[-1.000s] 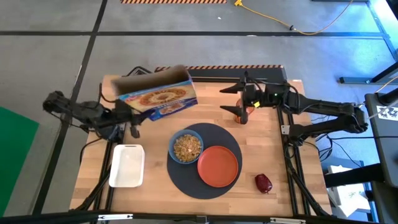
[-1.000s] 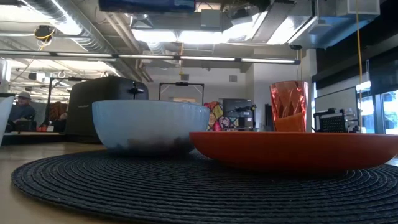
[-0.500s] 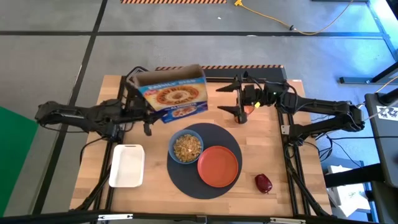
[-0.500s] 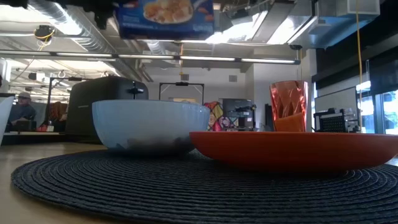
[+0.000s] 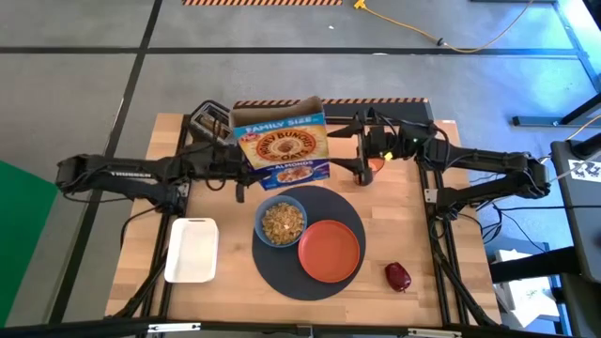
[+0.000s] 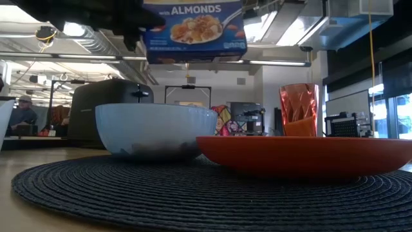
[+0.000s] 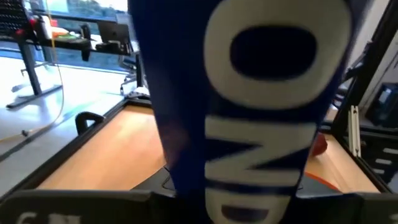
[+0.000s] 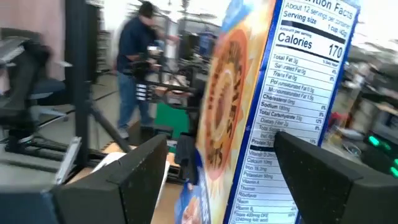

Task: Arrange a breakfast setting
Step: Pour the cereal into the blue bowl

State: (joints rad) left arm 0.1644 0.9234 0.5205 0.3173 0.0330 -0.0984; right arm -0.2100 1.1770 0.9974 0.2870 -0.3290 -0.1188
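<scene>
L gripper (image 5: 237,169) is pinching a cereal box (image 5: 282,150), held in the air upper centre of the high view, just above the blue bowl (image 5: 281,222) (full of cereal). Bowl & orange plate (image 5: 330,250) sit side by side on the dark-grey mat (image 5: 293,277), centre frame. Dark-red fruit (image 5: 398,276) lower right, off the mat. R gripper (image 5: 362,155) is spread wide beside the orange cup (image 6: 299,109), upper right of centre. White tray (image 5: 192,250) lower left.

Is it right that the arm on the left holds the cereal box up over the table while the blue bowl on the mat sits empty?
Not quite. The left gripper does hold the cereal box up over the table, but the blue bowl on the mat is not empty: the high view shows it filled with cereal.
</scene>
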